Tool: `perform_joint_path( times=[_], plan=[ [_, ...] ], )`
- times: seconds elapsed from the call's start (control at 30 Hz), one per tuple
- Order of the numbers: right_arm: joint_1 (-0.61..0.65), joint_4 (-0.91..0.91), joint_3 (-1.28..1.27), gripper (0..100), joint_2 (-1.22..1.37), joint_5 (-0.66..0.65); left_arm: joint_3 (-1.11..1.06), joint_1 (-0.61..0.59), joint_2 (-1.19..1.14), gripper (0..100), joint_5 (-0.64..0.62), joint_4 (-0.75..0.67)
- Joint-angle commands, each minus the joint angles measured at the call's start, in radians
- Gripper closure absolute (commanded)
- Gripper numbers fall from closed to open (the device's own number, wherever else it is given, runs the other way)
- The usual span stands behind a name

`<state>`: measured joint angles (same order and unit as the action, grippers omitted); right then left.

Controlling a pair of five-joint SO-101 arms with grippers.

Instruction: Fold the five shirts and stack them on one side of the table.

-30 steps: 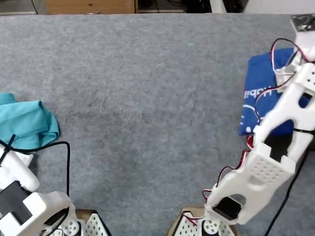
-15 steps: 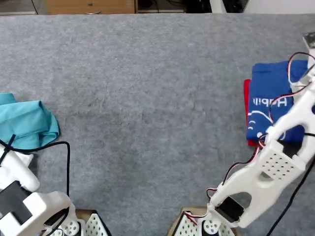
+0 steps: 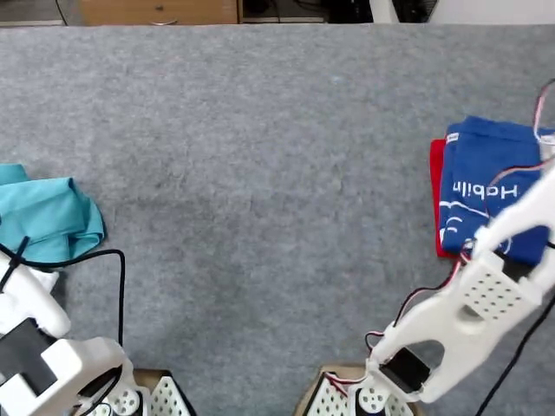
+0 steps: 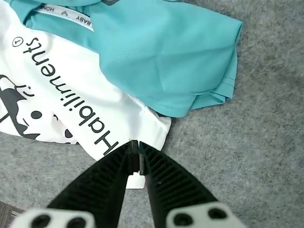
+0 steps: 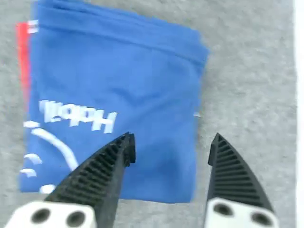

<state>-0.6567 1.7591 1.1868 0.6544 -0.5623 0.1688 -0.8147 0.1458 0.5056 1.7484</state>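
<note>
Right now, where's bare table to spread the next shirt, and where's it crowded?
The middle of the gray table is bare, from the teal shirt at one edge across to the folded blue shirt at the other. Crowded spots: the teal shirt overlapping the white shirt by the left gripper, and the blue shirt atop a red shirt under the right gripper.
</note>
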Motion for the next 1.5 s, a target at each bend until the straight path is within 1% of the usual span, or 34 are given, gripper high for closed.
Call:
perform_joint_path(
  times=[0.0, 0.1, 0.13, 0.2, 0.23, 0.37, 0.43, 0.5, 0.57, 0.67, 0.83, 0.93, 1.07, 1.13, 1.27, 1.33, 1.47],
  plan=[
    [0.039, 0.018, -0.016, 82.5, -0.004, 0.046, 0.015, 0.026, 0.042, 98, -0.002, 0.009],
    [0.064, 0.015, -0.127, 97.7, -0.004, 0.041, 0.015, 0.029, 0.042, 98, -0.002, 0.009],
    [0.07, 0.014, -0.17, 99.8, -0.004, 0.028, 0.015, 0.029, 0.042, 98, -0.002, 0.009],
    [0.073, 0.003, -0.262, 98.0, -0.004, 0.02, 0.015, 0.028, 0.042, 98, -0.002, 0.009],
    [0.081, -0.037, -0.309, 98.5, -0.002, 0.02, 0.015, 0.026, 0.042, 98, -0.002, 0.009],
    [0.127, -0.315, -0.487, 99.6, 0.051, 0.052, 0.008, 0.025, 0.042, 98, -0.002, 0.009],
    [0.159, -0.399, -0.515, 99.6, 0.081, 0.068, 0.006, 0.025, 0.042, 98, -0.002, 0.009],
    [0.186, -0.414, -0.512, 99.6, 0.097, 0.074, 0.008, 0.025, 0.042, 98, -0.002, 0.009],
    [0.205, -0.391, -0.493, 99.6, 0.094, 0.074, 0.014, 0.025, 0.042, 98, -0.002, 0.009],
    [0.208, -0.305, -0.432, 99.6, 0.076, 0.074, 0.015, 0.026, 0.042, 98, -0.002, 0.009],
    [0.208, -0.103, -0.309, 99.6, 0.054, 0.074, 0.015, 0.025, 0.045, 98, -0.002, 0.009],
    [0.214, 0.014, -0.223, 99.6, 0.053, 0.074, 0.012, 0.026, 0.085, 98, 0.0, 0.009],
    [0.193, 0.029, -0.202, 99.7, 0.024, 0.074, 0.005, 0.035, 0.151, 98, 0.006, 0.009],
    [0.173, 0.029, -0.257, 99.7, -0.028, 0.074, 0.002, 0.035, 0.168, 96, 0.031, 0.011],
    [0.165, 0.029, -0.467, 99.7, -0.194, 0.071, -0.051, 0.021, 0.18, 84, 0.11, 0.011],
    [0.166, 0.028, -0.604, 99.7, -0.291, 0.069, -0.074, -0.02, 0.171, 80, 0.15, 0.011],
    [0.171, 0.025, -0.852, 99.7, -0.464, 0.071, -0.135, -0.04, 0.168, 79, 0.281, 0.009]
  ],
)
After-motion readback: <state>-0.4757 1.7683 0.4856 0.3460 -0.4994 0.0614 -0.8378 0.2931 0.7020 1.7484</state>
